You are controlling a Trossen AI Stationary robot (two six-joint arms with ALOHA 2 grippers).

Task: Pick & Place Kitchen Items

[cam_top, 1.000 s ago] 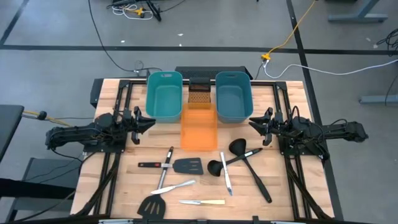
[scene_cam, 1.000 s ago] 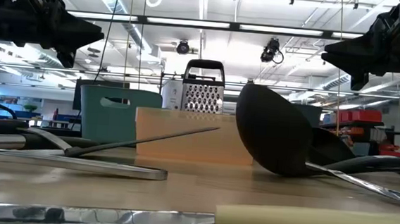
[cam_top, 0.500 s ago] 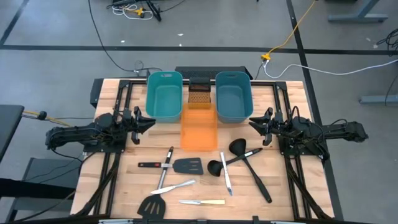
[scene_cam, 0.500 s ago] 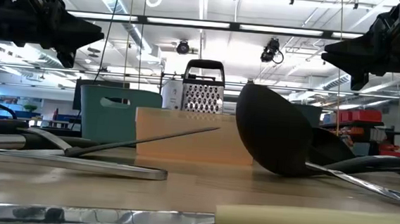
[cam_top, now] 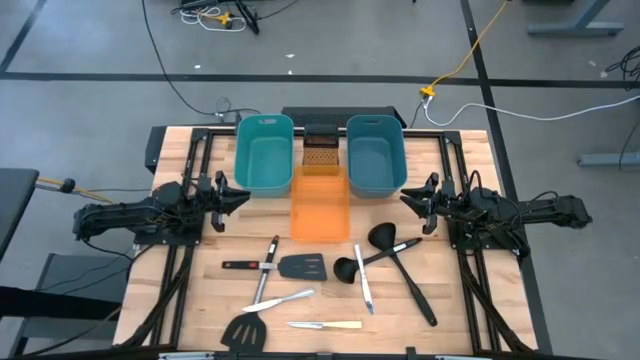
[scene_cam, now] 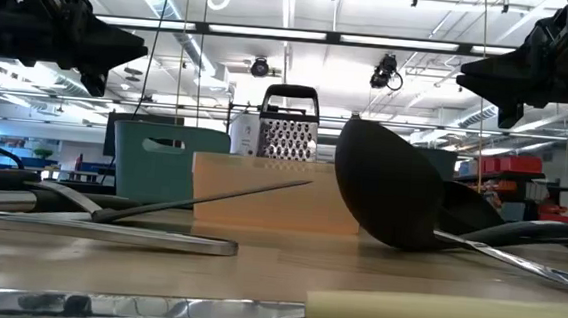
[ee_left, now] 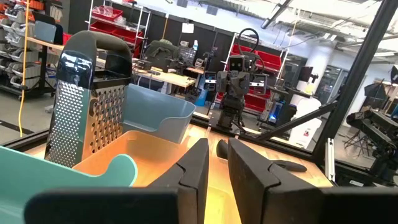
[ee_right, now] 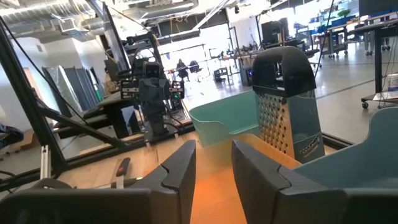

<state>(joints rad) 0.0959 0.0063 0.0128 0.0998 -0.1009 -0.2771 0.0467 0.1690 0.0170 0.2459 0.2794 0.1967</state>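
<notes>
a: what's in the tubs?

b: from here the two teal tubs (cam_top: 264, 152) (cam_top: 375, 153) at the far edge of the table (cam_top: 460, 320) look empty. the orange tub (cam_top: 320, 203) just in front of them is empty too, with a grater (cam_top: 320, 150) standing between the teal ones.

a: and the utensils?

b: all on the table toward the near edge: a slotted spatula (cam_top: 301, 266) and a silver knife (cam_top: 245, 265) left of centre, two ladles (cam_top: 383, 238) (cam_top: 347, 269) right of centre, a cream-handled knife (cam_top: 328, 324) nearest the edge.

a: my hands?

b: left hand (cam_top: 240, 196) hovers near the left edge, right hand (cam_top: 408, 200) near the right edge, both beside the tubs and well apart from the utensils. each shows a narrow gap between its fingers, holding nothing.
</notes>
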